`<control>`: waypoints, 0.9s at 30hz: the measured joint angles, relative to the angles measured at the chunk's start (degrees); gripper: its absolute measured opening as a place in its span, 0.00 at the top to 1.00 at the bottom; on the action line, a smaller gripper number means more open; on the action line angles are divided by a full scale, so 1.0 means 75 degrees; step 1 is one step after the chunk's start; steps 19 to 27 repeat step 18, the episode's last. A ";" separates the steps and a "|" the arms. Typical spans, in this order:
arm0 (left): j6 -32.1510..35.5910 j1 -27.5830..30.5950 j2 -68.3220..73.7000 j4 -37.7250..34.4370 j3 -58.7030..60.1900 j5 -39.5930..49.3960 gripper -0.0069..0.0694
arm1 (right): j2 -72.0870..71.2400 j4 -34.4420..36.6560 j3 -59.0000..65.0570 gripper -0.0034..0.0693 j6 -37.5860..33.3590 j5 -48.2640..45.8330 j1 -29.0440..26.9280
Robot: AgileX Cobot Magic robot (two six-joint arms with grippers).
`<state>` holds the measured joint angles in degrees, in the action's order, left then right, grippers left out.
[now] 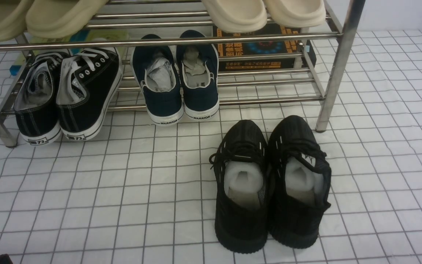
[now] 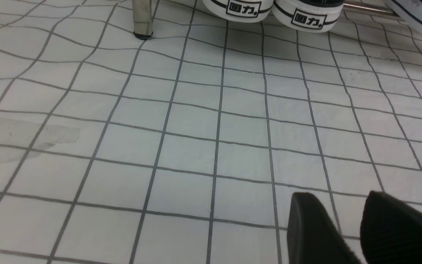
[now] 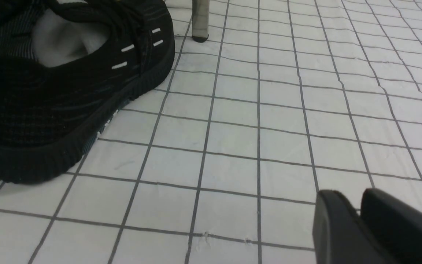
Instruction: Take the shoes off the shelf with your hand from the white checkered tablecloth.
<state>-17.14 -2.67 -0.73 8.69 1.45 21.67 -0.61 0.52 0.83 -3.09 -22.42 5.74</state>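
The pair of all-black knit shoes point(image 1: 240, 223) stands side by side on the white checkered tablecloth point(image 1: 123, 190), toes toward the chrome shelf point(image 1: 233, 36) and just in front of its right post. One shoe fills a corner of the right wrist view point(image 3: 50, 110). My right gripper point(image 3: 350, 192) hovers low over bare cloth beside that shoe, fingers slightly apart, holding nothing. My left gripper point(image 2: 339, 196) is low over bare cloth with a narrow gap between its fingers, empty, facing the shelf's left post point(image 2: 142, 18). Neither arm shows clearly in the front view.
On the shelf's lower tier sit black canvas white-soled sneakers point(image 1: 68, 95) and navy slip-ons point(image 1: 180, 80). Beige slippers point(image 1: 262, 13) lie on the upper tier. A dark printed box point(image 1: 262, 51) stands behind the shelf. The canvas sneakers' heels show in the left wrist view point(image 2: 269, 9).
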 joint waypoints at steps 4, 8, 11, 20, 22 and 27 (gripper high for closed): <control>0.0000 0.0000 0.0000 0.0000 0.0000 0.0000 0.59 | 0.0000 0.0000 0.0000 0.77 0.0000 0.0000 0.0000; 0.0000 0.0000 0.0000 0.0000 0.0000 0.0000 0.59 | 0.0000 0.0000 0.0000 0.77 0.0000 0.0000 0.0000; 0.0000 0.0000 0.0000 0.0000 0.0000 0.0000 0.59 | 0.0000 0.0000 0.0000 0.76 0.0000 0.0000 0.0000; 0.0000 0.0000 0.0000 0.0000 0.0000 0.0000 0.59 | 0.0000 0.0000 0.0000 0.74 0.0000 0.0000 0.0000; 0.0000 0.0000 0.0000 0.0000 0.0000 0.0000 0.59 | 0.0000 0.0000 0.0000 0.74 0.0000 0.0000 0.0000; 0.0000 0.0000 0.0000 0.0000 0.0000 0.0000 0.59 | 0.0000 0.0000 0.0000 0.74 0.0000 0.0000 0.0000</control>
